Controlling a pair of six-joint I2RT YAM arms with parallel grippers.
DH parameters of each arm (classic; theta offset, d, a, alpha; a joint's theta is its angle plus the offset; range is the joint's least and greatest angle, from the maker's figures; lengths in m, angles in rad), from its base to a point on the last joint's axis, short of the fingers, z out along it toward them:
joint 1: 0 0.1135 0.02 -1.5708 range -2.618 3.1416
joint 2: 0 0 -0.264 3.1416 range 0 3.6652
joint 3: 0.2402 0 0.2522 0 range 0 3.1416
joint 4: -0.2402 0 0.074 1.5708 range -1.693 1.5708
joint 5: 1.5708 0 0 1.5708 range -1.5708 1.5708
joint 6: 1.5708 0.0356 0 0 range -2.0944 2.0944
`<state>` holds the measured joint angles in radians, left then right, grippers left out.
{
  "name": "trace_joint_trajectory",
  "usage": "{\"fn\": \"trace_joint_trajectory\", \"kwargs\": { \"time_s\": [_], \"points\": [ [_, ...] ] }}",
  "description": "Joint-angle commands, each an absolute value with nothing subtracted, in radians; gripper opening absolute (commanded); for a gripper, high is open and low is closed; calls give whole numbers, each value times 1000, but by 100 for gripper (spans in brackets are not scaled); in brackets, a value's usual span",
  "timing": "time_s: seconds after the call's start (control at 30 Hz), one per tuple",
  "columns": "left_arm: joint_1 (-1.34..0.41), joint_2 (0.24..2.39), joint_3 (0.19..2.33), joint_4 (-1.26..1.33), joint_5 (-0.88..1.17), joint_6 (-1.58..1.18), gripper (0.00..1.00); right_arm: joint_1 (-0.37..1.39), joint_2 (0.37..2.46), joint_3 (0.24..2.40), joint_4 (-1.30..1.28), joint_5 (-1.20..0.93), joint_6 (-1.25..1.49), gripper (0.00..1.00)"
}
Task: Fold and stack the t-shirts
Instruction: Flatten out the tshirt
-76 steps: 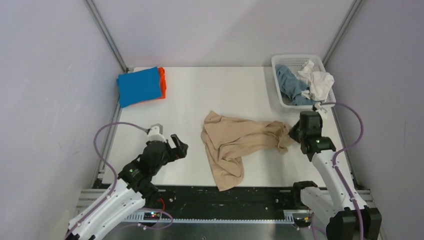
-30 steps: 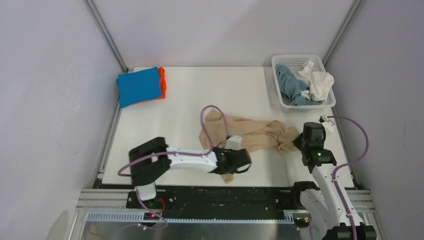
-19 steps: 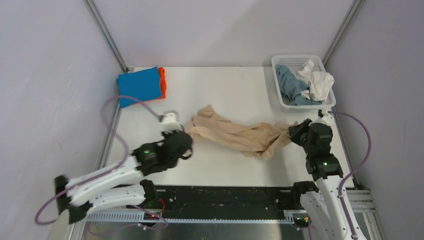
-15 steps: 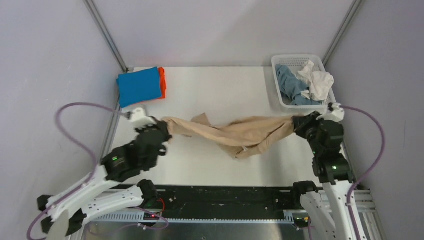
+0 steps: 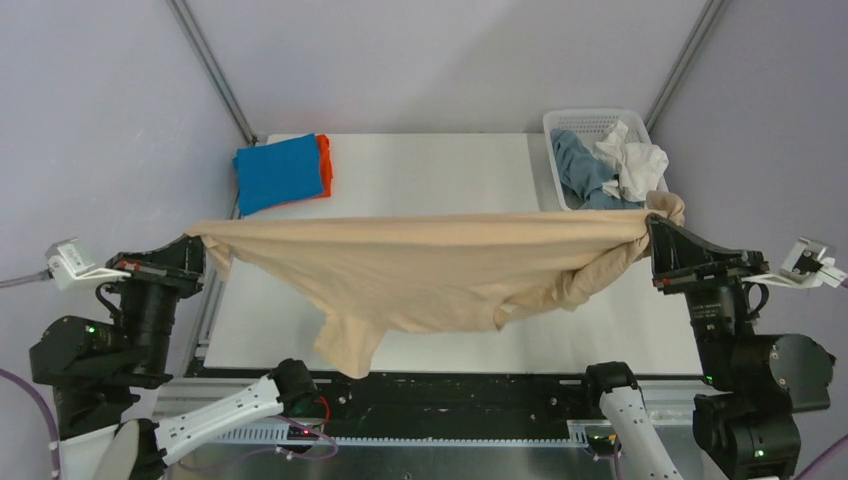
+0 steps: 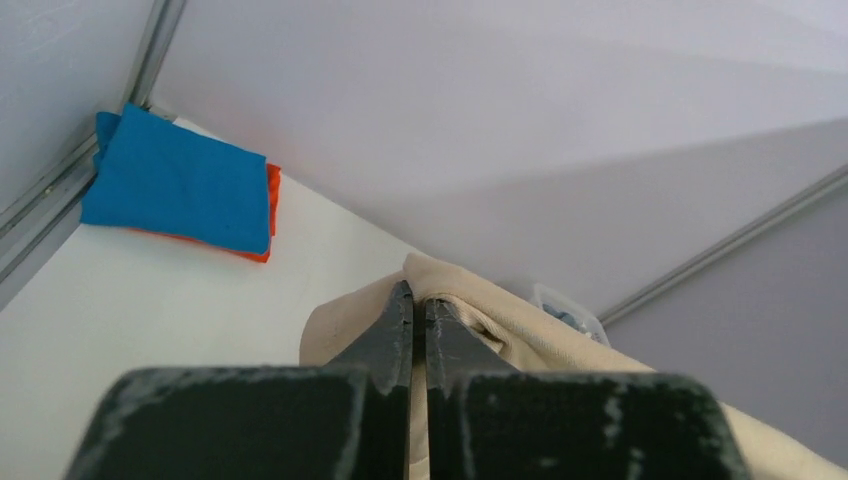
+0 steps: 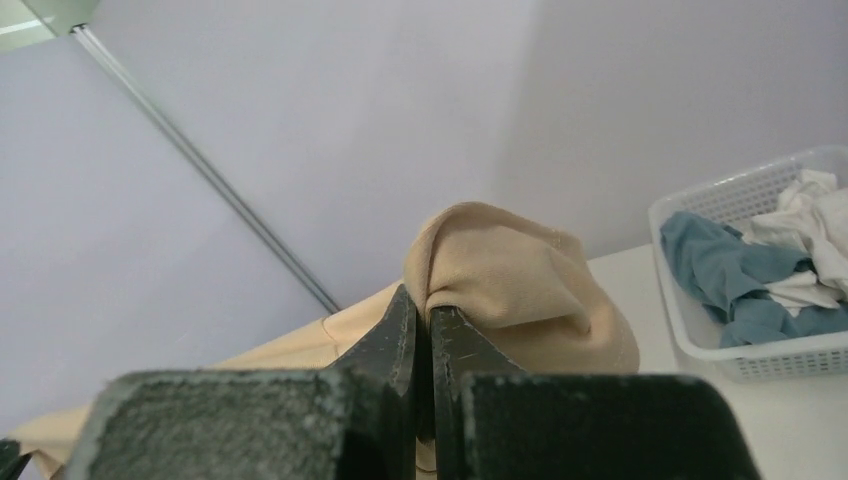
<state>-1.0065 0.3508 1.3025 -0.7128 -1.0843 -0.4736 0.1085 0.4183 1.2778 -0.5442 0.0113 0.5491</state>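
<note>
Between left gripper (image 5: 194, 245) and right gripper (image 5: 654, 231), beige t-shirt (image 5: 420, 270) stretched, ends pinched

The beige t-shirt (image 5: 420, 270) is soft, matt cloth, finely stitched at its edge. The basket (image 5: 590, 120) is white plastic mesh. The table (image 5: 440, 170) is smooth, dull white. The left tool (image 6: 414, 300) is grainy, matt black.

a white counter (image 5: 430, 170) is enclosed by pale lilac walls (image 5: 450, 60), joined at the corners by grey metal posts (image 5: 212, 70); it is evenly lit.
</note>
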Motion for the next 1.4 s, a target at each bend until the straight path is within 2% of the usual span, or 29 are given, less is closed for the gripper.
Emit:
{"fn": "trace_joint_trajectory", "kwargs": {
  "time_s": [0.0, 0.17, 0.27, 0.33, 0.37, 0.4, 0.43, 0.47, 0.5, 0.53, 0.57, 0.6, 0.63, 0.7, 0.87, 0.97, 1.03, 1.2, 1.37],
  "points": [
    [-997, 335, 1345, -678, -1098, -373, 0, 99, 430, 1343, -554, 40, 527, 0],
    [-996, 448, 1264, -654, -1164, -344, 0, 99, 518, 1341, -589, 44, 523, 0],
    [-968, 554, 1053, -580, -1279, -369, 0, 99, 620, 1276, -612, 49, 503, 0],
    [-847, 693, 944, -559, -1164, -421, 0, 98, 693, 1201, -580, 100, 478, 0],
    [-788, 734, 882, -534, -1027, -443, 0, 99, 725, 1179, -558, 117, 466, 0],
    [-682, 824, 856, -518, -898, -484, 5, 99, 797, 1144, -533, 155, 459, 0],
    [-632, 872, 829, -511, -842, -506, 15, 98, 836, 1134, -525, 177, 448, 0],
    [-562, 966, 830, -512, -767, -508, 42, 97, 916, 1129, -508, 225, 445, 3],
    [-542, 1004, 845, -514, -751, -509, 60, 99, 950, 1130, -495, 244, 424, 20],
    [-522, 1061, 855, -516, -744, -505, 90, 100, 1008, 1135, -469, 291, 415, 32],
    [-517, 1077, 878, -518, -743, -500, 95, 102, 1028, 1144, -465, 316, 415, 56],
    [-514, 1087, 888, -517, -745, -496, 98, 105, 1061, 1168, -474, 372, 415, 69],
    [-513, 1084, 901, -516, -745, -493, 99, 116, 1071, 1179, -483, 392, 418, 92],
    [-511, 1057, 907, -516, -748, -496, 100, 153, 1071, 1201, -507, 444, 419, 98],
    [-511, 974, 884, -508, -629, -534, 100, 329, 1020, 1186, -693, 576, 482, 99],
    [-511, 987, 862, -464, -499, -539, 100, 514, 949, 1056, -739, 572, 551, 99],
    [-511, 1034, 857, -422, -372, -539, 100, 603, 904, 936, -735, 530, 622, 99],
    [-511, 1263, 896, -343, -270, -545, 100, 756, 869, 699, -644, 420, 804, 99],
    [-511, 1485, 949, -306, -169, -569, 100, 769, 999, 609, -534, 408, 839, 99]
  ]
}}
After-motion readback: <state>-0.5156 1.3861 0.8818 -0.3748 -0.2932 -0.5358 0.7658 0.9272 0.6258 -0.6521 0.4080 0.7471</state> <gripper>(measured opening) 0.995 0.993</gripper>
